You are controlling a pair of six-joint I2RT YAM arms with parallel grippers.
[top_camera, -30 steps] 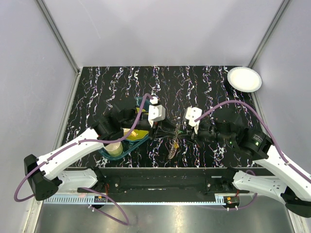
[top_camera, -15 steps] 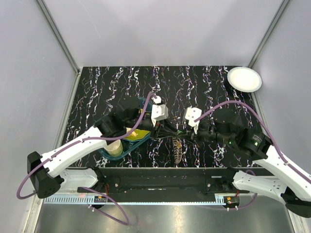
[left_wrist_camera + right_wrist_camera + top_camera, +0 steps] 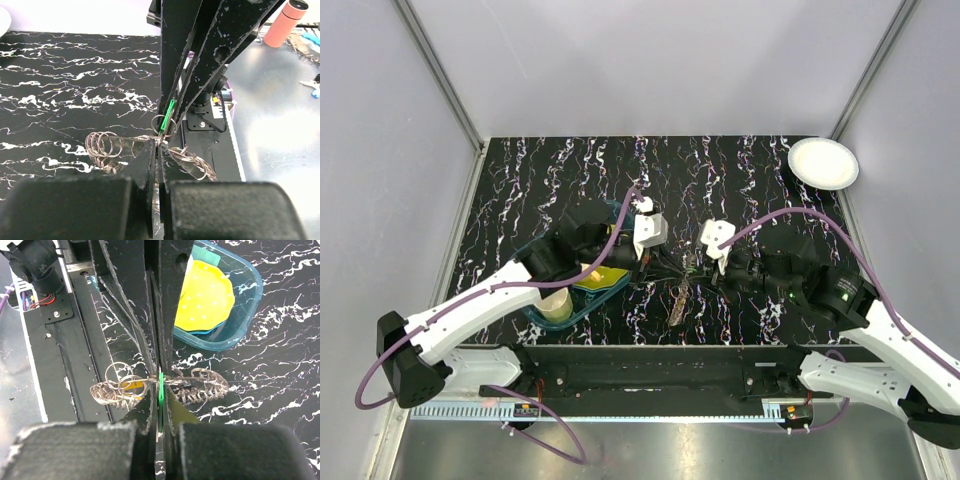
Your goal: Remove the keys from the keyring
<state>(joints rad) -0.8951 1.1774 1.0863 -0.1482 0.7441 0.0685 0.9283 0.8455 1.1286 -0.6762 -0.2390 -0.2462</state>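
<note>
The keyring (image 3: pixel 678 302) is a bunch of linked silvery-brown wire rings hanging between my two grippers above the black marbled table. My left gripper (image 3: pixel 669 264) (image 3: pixel 159 146) is shut with its tips pinching a ring at the middle of the keyring (image 3: pixel 104 145). My right gripper (image 3: pixel 699 267) (image 3: pixel 160 390) faces it tip to tip, shut on a thin green key (image 3: pixel 160 385) (image 3: pixel 169 113) that sits in the same ring. Loops of the keyring (image 3: pixel 202 387) spread to both sides of the jaws. A yellow tag (image 3: pixel 131 386) shows among the rings.
A teal tray (image 3: pixel 570 318) (image 3: pixel 250 285) holding a yellow disc (image 3: pixel 205 300) and a cream cup (image 3: pixel 555 305) stands under the left arm. There is a white plate (image 3: pixel 823 162) at the far right corner. The black front rail (image 3: pixel 650 375) runs just below the keyring.
My left gripper has shut on the keyring after reaching a little toward the right gripper. The hanging rings swayed slightly. The right gripper kept still and shut.
</note>
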